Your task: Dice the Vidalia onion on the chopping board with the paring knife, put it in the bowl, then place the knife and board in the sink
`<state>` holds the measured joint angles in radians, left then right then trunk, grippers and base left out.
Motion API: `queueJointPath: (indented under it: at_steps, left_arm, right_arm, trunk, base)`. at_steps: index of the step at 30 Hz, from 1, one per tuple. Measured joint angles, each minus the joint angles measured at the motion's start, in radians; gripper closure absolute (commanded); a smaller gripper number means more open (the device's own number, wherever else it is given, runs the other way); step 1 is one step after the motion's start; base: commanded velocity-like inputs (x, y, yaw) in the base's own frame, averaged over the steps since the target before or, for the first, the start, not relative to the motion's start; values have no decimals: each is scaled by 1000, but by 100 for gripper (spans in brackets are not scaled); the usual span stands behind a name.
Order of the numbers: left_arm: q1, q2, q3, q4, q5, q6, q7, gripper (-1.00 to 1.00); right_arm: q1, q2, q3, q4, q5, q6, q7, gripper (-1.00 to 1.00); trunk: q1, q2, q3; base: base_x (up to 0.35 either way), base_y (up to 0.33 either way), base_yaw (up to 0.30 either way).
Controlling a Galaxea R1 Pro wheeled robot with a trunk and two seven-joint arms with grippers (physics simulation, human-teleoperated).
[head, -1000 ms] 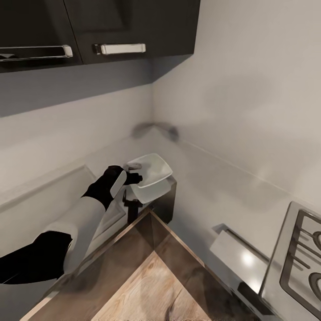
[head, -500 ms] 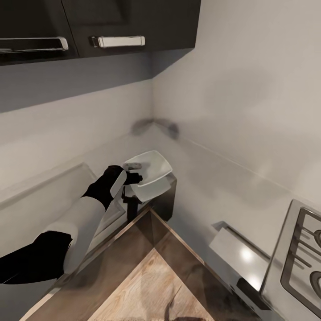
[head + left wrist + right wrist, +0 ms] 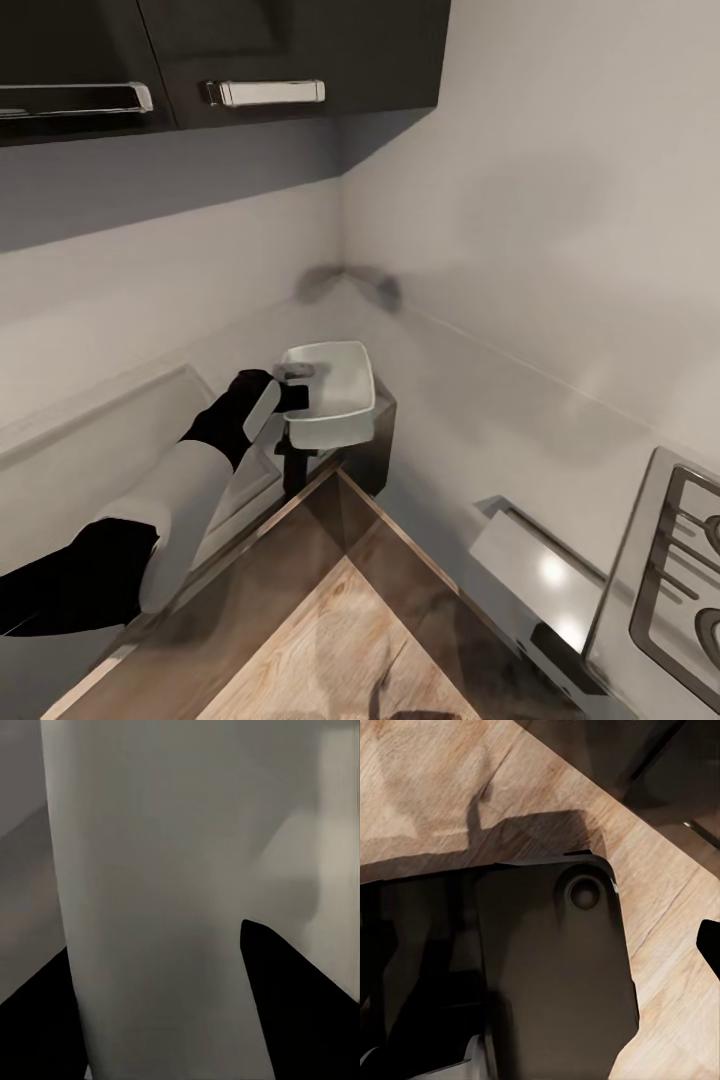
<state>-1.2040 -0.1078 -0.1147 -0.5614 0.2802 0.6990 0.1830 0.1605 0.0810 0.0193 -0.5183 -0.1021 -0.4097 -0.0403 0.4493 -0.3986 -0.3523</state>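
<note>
The left gripper (image 3: 296, 383) has its fingers pinched on the near rim of the white bowl (image 3: 335, 400), held tilted just above the grey surface (image 3: 480, 430) near the corner. It looks rigid, light, glossy and slippery; the rim suits gripping.

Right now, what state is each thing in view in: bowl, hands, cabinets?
bowl: tilted, lifted off the countertop, held at its rim, looks empty.
left hand: shut on the bowl's rim.
upper cabinet doors: closed.
right hand: a dark fingertip shows over wood flooring; open or shut unclear.
</note>
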Motion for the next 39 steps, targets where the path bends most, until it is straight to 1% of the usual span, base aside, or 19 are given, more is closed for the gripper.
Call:
queueJointPath:
  at_steps: [2, 5, 7, 12, 13, 25, 31, 33, 36, 39]
  left_arm:
    - [0, 1, 0, -1, -5, 1, 0, 100]
    - [0, 2, 1, -1, -2, 0, 1, 100]
    - [0, 3, 1, -1, -13, 2, 0, 100]
    - [0, 4, 2, -1, -15, 3, 0, 100]
    - [0, 4, 2, -2, -22, 4, 1, 100]
    - [0, 4, -1, -94, -21, 11, 3, 100]
    - [0, 5, -1, -174, -21, 19, 3, 100]
    - [0, 5, 6, -197, -21, 27, 3, 100]
    - [1, 5, 31, -229, -21, 61, 3, 100]
    - [9, 5, 42, -251, -20, 80, 3, 100]
  right_arm:
    - [0, 1, 0, 0, 0, 1, 0, -100]
    - [0, 2, 0, 0, 0, 1, -1, -100]
    - [0, 2, 0, 0, 0, 2, -1, -100]
    - [0, 2, -1, 0, 0, 2, -1, -100]
    - [0, 2, -1, 0, 0, 2, -2, -100]
    - [0, 2, -1, 0, 0, 2, -2, -100]
    - [0, 1, -1, 0, 0, 2, -1, -100]
    - [0, 1, -1, 0, 0, 2, -1, -100]
    - [0, 0, -1, 0, 0, 2, -1, -100]
    - [0, 1, -1, 0, 0, 2, -2, -100]
  trunk:
    - [0, 0, 1]
    - [0, 0, 5]
    - [0, 0, 8]
    - [0, 0, 15]
    - [0, 0, 17]
    - [0, 0, 36]
    - [0, 0, 46]
    - [0, 0, 49]
    - [0, 0, 54]
    - [0, 0, 59]
  base:
    - [0, 0, -18]
    - [0, 0, -12]
    - [0, 0, -3]
    - [0, 0, -1]
    - [0, 0, 0]
    - [0, 0, 0]
    - [0, 0, 0]
    - [0, 0, 0]
    - [0, 0, 0]
    - [-77, 0, 11]
